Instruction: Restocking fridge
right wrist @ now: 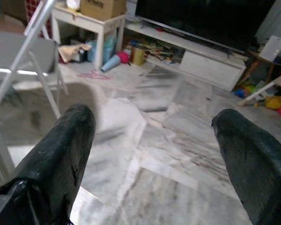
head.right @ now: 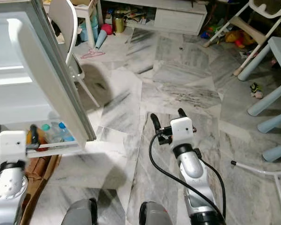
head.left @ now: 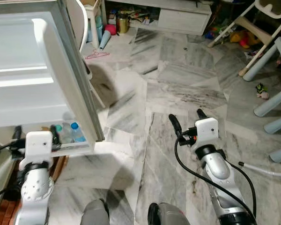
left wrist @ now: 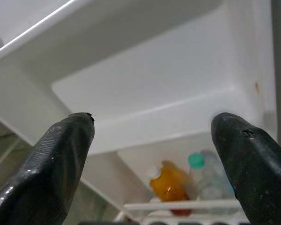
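Both end effectors (head.left: 35,131) (head.left: 186,118) gape empty above grey marble floor (head.left: 178,84) beside fridge door (head.left: 61,75).

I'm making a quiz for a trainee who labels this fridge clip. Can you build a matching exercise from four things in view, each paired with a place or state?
Things:
1. left end effector
2. right end effector
3. orange bottle
4. pink hanger

Places or states:
A. lying on the floor near the white chair
B. open, held over bare marble floor
C. standing in the lower shelf of the fridge door
D. open, raised in front of the fridge door

Pairs: 1-D, 2-B, 3-C, 4-A
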`<state>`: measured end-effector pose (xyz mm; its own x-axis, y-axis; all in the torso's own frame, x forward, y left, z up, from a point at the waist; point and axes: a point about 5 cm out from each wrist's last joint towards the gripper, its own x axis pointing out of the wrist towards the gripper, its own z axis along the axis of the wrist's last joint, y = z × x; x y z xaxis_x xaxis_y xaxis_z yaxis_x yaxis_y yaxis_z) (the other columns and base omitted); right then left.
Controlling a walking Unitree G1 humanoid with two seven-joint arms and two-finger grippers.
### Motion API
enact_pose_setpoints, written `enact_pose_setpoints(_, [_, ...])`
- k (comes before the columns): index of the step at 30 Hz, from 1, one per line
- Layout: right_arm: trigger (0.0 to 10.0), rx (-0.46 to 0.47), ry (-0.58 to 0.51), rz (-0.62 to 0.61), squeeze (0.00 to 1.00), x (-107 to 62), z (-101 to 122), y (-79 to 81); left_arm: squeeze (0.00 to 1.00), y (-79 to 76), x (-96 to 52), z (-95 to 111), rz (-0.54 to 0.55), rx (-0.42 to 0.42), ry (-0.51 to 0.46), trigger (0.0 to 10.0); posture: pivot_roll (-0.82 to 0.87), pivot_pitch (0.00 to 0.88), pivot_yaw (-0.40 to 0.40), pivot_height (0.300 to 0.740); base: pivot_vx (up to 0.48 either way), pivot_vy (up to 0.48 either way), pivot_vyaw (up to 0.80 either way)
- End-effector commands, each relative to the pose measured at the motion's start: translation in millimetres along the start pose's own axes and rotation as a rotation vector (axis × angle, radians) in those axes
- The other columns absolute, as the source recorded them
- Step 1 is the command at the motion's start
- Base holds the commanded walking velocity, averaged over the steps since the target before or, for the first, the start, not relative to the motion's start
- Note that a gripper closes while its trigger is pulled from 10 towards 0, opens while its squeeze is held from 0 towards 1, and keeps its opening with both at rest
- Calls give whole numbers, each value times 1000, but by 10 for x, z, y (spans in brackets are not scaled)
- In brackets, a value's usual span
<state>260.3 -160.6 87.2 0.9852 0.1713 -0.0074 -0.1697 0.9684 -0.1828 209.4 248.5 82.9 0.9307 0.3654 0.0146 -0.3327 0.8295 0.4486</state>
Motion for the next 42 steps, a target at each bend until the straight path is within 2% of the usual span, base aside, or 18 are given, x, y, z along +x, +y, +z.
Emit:
enact_pose_setpoints(1, [10000,-22,8,-18,0,-28,1,-39,0,7,-22,28,-18,8,-18,10000,88,118,-41,740,0,0,0])
enact_pose_setpoints(3, [10000,-61,13,2,0,-73,-33,-16,0,12,-95,-64,-30,20,12,10000,95,95,-39,740,0,0,0])
enact_pose_setpoints(5, [10000,-49,15,-9,0,-89,-53,1,0,-26,-124,-71,-32,12,18,10000,101,74,-39,740,0,0,0])
enact_pose_setpoints(6, [10000,32,28,-6,0,-90,-63,19,0,-67,-128,-60,-32,4,18,10000,104,68,-40,740,0,-240,0])
enact_pose_setpoints(7, [10000,57,30,10,0,-88,-62,35,0,-93,-121,-54,-30,-5,19,10000,103,59,-41,740,0,-262,0])
enact_pose_setpoints(11, [10000,45,31,49,0,-82,-74,72,0,-154,-109,-36,-36,-16,16,10000,103,52,-43,740,0,-327,0])
enact_pose_setpoints(12, [10000,65,32,49,0,-76,-71,78,0,-175,-103,-30,-42,-21,17,10000,102,50,-41,740,0,-416,0])
enact_pose_setpoints(13, [10000,93,27,53,0,-75,-60,97,0,-204,-100,-23,-54,-27,18,10000,98,49,-38,740,0,-416,800])
enact_pose_setpoints(18, [10000,107,13,59,0,-70,-40,131,0,-241,-60,-20,-58,-32,20,10000,90,52,-30,740,0,-455,800])
enact_pose_setpoints(23, [10000,91,-9,80,0,-29,8,114,0,-296,6,24,-54,-39,13,10000,79,63,-36,740,0,-449,800])
enact_pose_setpoints(30, [10000,86,-17,83,0,13,41,64,0,-422,19,72,-71,-63,7,10000,69,69,-44,740,0,-443,800])
enact_pose_setpoints(36, [10000,92,-1,62,0,20,21,49,0,-454,10,53,-74,-66,20,10000,64,72,-48,740,0,-389,243])
enact_pose_setpoints(42, [10000,110,-8,78,0,24,35,66,0,-412,88,35,-36,-79,37,10000,62,73,-53,740,0,-40,0])
